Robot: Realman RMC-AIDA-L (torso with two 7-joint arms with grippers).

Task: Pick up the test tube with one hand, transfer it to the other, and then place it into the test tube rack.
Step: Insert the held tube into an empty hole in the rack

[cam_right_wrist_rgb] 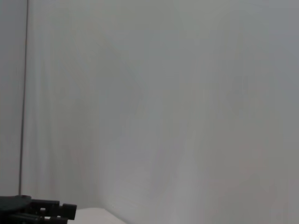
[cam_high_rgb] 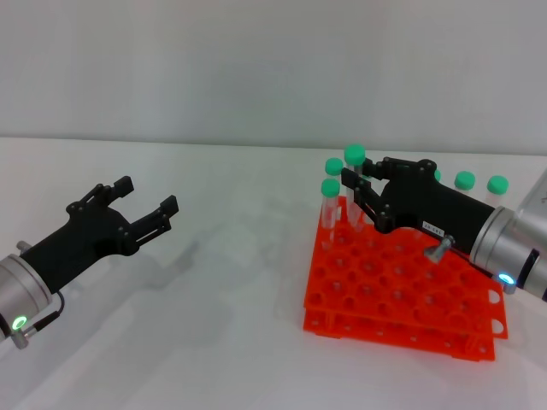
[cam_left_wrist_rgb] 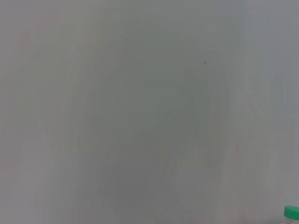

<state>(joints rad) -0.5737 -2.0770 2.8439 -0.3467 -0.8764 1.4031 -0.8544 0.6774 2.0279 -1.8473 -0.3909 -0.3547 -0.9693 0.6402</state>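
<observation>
We've got the test tube (cam_high_rgb: 352,184) upright in our right gripper (cam_high_rgb: 353,190) fingers, pinched over the test tube rack's (cam_high_rgb: 402,286) far-left holes, while our left gripper (cam_high_rgb: 147,202) hangs wide apart, empty, well left.

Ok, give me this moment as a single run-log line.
left claw: open, empty, over table | right claw: shut on green-capped clear plastic test tube, above bright orange plastic rack

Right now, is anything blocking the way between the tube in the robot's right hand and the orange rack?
Nothing visible does. The right hand holds the test tube upright over the far left corner of the test tube rack. Two other capped tubes stand close beside it and may crowd it.
</observation>
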